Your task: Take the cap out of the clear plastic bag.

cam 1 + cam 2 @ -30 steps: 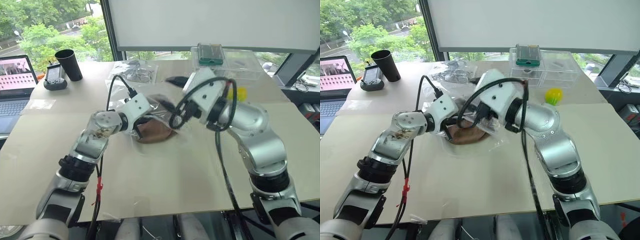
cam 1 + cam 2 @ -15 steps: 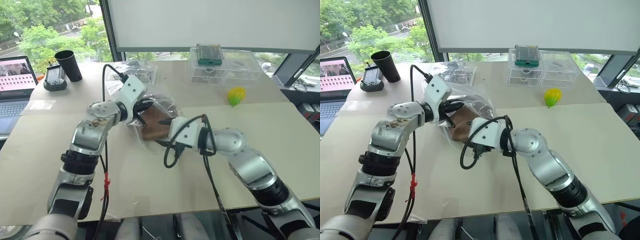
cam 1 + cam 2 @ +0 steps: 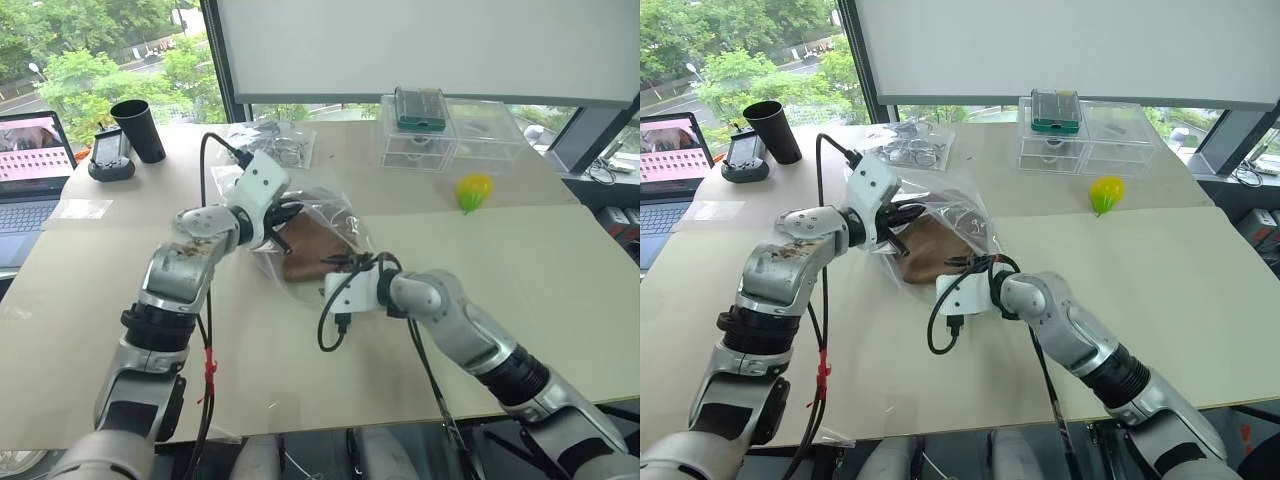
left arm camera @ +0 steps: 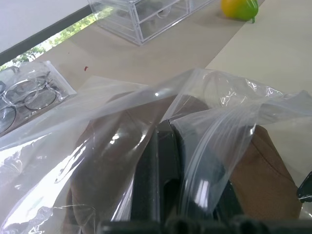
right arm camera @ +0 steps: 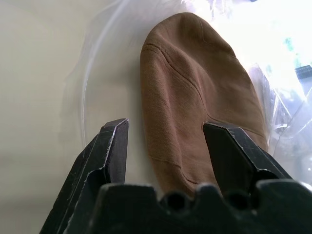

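A: The brown fabric cap sits inside the clear plastic bag, mid-table, part of it lying at the bag's open mouth. It's not out yet.

B: Left gripper has its fingers pressed together on the bag's upper film near the opening, holding that edge up off the table. You can see the plastic tented over the cap in the left wrist view.

A: And the right gripper is down low at the mouth, fingers spread wide, one on each side of the cap's near edge. Nothing between them is pinched so far.

B: So I'd call this the reach-in step: bag held open, the free gripper lined up on the fabric.

A: Agreed. Next move, as I read it, wants the right gripper pushed a touch further so the fingers straddle the cloth alone, then a firm close and a pull back toward the robot, away from the left gripper.

B: The catch is the film. Grab plastic together with cloth and the whole bag comes along.

A: And the left has to keep its pinch, or the bag slides with the cap.

B: Around them: a smaller bag with eyeglasses behind, a clear drawer box at the back, a yellow-green fruit off to the right, a black cup and a laptop far left. All well apart from the work.
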Robot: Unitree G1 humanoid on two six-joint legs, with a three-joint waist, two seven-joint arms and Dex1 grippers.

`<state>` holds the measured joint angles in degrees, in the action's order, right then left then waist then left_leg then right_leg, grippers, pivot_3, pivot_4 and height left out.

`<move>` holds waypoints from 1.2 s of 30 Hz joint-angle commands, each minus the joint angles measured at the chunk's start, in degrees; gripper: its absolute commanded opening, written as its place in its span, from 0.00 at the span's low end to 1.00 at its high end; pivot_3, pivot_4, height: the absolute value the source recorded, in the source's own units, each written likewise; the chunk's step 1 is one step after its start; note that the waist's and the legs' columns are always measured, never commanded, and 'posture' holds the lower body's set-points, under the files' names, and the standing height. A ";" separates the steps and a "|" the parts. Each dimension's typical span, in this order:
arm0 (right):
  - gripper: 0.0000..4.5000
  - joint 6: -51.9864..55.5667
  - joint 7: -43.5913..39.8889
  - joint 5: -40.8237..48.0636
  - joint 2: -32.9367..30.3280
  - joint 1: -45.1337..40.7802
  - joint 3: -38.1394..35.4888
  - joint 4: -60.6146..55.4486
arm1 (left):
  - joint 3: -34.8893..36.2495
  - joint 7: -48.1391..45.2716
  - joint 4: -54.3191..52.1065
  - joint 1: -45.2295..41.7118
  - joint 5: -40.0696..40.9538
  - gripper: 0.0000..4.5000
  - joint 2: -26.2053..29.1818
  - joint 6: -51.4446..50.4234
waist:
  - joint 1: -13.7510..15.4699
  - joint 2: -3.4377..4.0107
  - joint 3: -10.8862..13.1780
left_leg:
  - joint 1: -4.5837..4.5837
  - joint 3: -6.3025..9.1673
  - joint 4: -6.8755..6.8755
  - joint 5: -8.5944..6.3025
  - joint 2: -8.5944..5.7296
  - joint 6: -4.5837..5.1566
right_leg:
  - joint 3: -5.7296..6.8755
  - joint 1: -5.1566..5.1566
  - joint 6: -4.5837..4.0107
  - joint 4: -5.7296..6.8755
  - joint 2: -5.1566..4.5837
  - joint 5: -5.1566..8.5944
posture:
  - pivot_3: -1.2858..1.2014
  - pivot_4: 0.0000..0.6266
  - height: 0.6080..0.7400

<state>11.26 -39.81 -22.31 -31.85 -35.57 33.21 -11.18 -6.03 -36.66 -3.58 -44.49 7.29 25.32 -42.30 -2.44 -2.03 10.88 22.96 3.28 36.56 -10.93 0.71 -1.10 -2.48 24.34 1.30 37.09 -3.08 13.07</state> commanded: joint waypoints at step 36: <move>0.01 7.84 9.81 -9.25 16.88 -0.10 -9.16 8.36 | 0.48 2.07 -4.22 0.74 1.88 0.00 0.94 -0.72 | -0.22 0.00 0.00 | -0.02 0.01 0.00 0.00 0.00 -0.01 | -0.01 0.00 -0.31 0.02 0.01 -0.20 | 0.52 0.24 1.00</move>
<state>18.41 -30.05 -33.48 -15.72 -34.47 27.03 1.60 -5.96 -34.73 -5.65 -43.50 9.14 25.52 -43.58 -2.66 -2.03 10.87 22.94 3.29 36.56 -10.93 0.71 -1.11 -2.49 24.34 0.98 37.11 -3.08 12.87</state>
